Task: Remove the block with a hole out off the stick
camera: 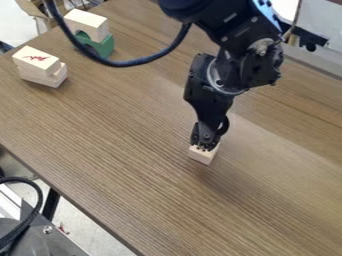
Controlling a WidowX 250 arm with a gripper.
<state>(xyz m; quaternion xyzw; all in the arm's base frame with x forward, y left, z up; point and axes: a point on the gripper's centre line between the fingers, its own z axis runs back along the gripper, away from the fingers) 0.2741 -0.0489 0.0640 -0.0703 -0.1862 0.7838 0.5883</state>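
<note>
Claw: the black gripper is hung down over the table, its tip placed right at the top of a small pale block. Whether it is spread, pressed together or pinching the block cannot be told.
Small pale block: seen directly below the claw, its upper part partly covered by it. By its place, it is judged to be the block with the hole named in the task, though that cannot be confirmed.
Stick: whether the block is seated on one cannot be told from this angle.
Done so far: the claw has been brought to the block; a secure grip cannot be confirmed, nor can removal.
Left to do: if the block is still threaded, it would need to be gripped, drawn clear of the stick and set down apart from it.
Containers: none is made out; blocks are borne by the table or by one another.
Green block: well apart from the claw, toward the view's upper left, with a curved cut-out; a wooden block is carried on top.
Other stack: also well apart from the claw, nearer the view's left edge; a red-marked block is laid on a plain lower block.
</note>
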